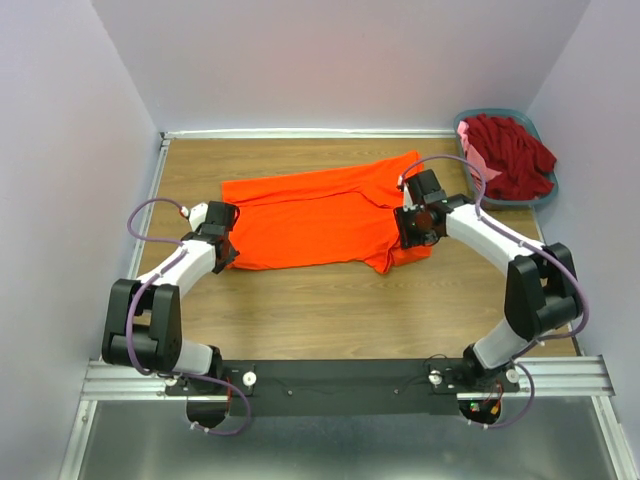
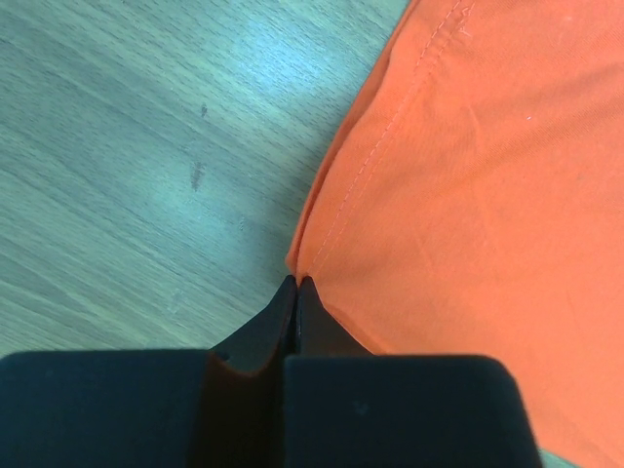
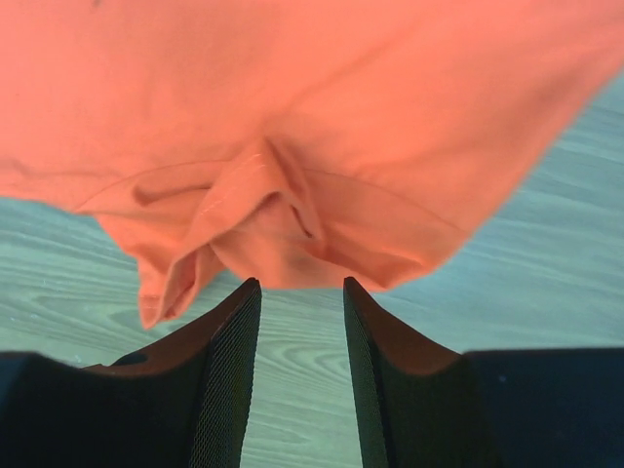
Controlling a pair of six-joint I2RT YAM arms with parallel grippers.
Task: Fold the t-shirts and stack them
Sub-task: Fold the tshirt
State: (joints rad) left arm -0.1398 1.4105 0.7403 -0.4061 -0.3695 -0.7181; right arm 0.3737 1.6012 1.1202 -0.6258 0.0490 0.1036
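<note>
My left gripper (image 2: 296, 283), fingers pressed together, meets the hem corner of the orange t-shirt (image 1: 320, 215) lying spread on the table (image 1: 350, 310). My right gripper (image 3: 300, 285) hangs, fingers apart, beside its bunched opposite end. Beyond that end, a dark red t-shirt (image 1: 510, 155) and a pink t-shirt (image 1: 467, 140) fill the basket (image 1: 547, 196).

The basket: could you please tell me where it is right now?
In the top view, the basket sits at the table's far right corner, right of the orange shirt.
</note>
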